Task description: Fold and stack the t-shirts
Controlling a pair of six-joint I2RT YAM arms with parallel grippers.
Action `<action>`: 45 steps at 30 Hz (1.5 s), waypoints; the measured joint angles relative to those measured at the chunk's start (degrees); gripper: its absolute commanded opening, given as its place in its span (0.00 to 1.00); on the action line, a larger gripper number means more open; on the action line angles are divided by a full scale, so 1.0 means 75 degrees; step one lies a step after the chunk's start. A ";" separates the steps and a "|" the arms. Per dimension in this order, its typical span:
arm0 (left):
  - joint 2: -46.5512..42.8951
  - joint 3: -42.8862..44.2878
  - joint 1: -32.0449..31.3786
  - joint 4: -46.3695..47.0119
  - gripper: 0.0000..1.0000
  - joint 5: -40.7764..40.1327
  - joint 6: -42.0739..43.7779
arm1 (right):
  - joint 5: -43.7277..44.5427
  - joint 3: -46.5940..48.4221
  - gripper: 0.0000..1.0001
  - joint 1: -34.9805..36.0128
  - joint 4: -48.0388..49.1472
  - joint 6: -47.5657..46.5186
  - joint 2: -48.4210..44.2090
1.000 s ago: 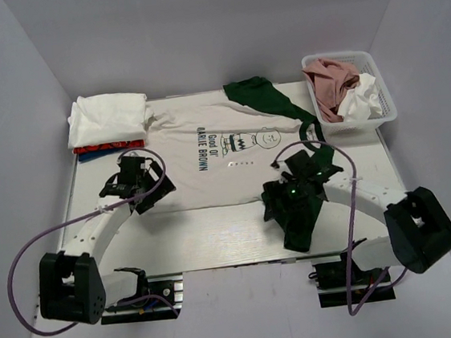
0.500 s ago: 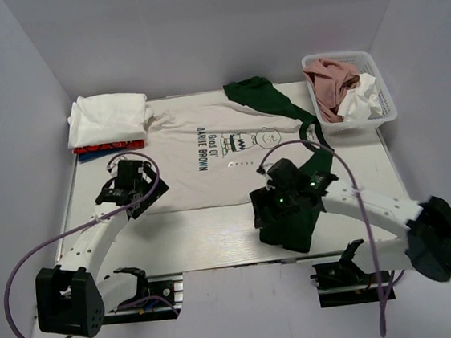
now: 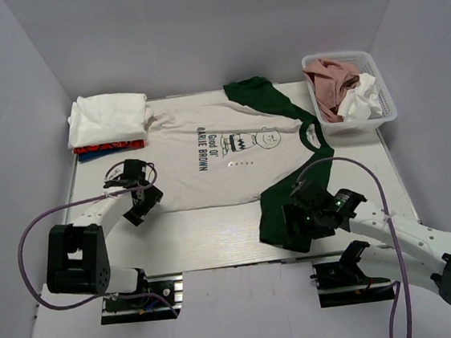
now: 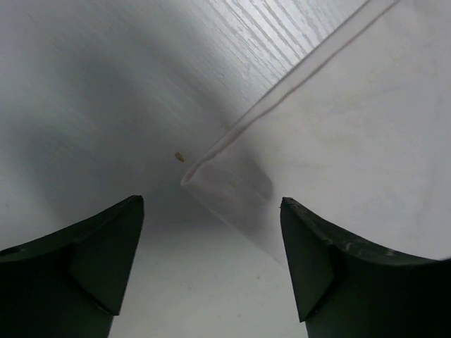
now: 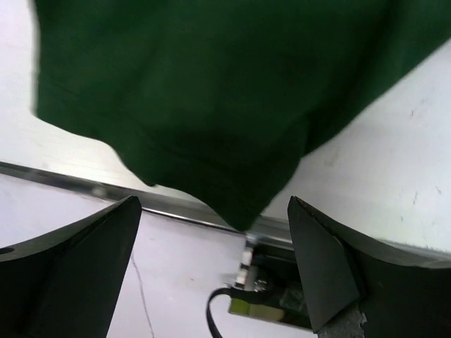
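Observation:
An off-white Charlie Brown t-shirt (image 3: pixel 208 159) with dark green sleeves lies flat mid-table. My left gripper (image 3: pixel 141 195) hovers open at its near-left hem corner (image 4: pixel 194 169); in the left wrist view that gripper (image 4: pixel 211 267) has the corner just ahead of its spread fingers, with nothing between them. The near green sleeve (image 3: pixel 282 207) reaches the table's front edge. My right gripper (image 3: pixel 297 224) is open over the sleeve's end (image 5: pixel 211 105); the right wrist view shows the gripper (image 5: pixel 215 274) empty. Folded t-shirts (image 3: pixel 107 117), white over red and blue, are stacked at the back left.
A white lattice basket (image 3: pixel 378 80) at the back right holds a pink t-shirt (image 3: pixel 329 77) and a white one (image 3: pixel 360 102). The table's metal front edge (image 5: pixel 84 184) and an arm mount (image 3: pixel 341 274) lie just below the sleeve end. Grey walls enclose three sides.
The right gripper has slid from the middle of the near green sleeve toward the table's front edge. The left gripper has shifted slightly nearer, to the hem corner.

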 measured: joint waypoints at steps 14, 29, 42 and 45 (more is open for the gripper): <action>0.0670 0.0050 0.0189 0.0577 0.00 -0.0052 -0.0178 | 0.0003 -0.0358 0.18 0.0425 0.0507 0.0315 0.1507; -0.0857 -0.1008 0.0210 -0.0370 0.00 0.0248 -0.0420 | -0.0979 -0.0085 0.00 0.0516 -0.1303 0.2390 -0.0417; -0.1032 -0.0256 0.0210 -0.1172 0.00 0.0391 -0.0463 | 0.0507 0.1291 0.00 0.0542 -0.1419 0.2264 -0.0169; -0.0705 0.0271 0.0210 -0.0973 0.00 0.0373 -0.0382 | 0.1309 0.1950 0.00 0.0452 -0.0970 0.1950 0.0210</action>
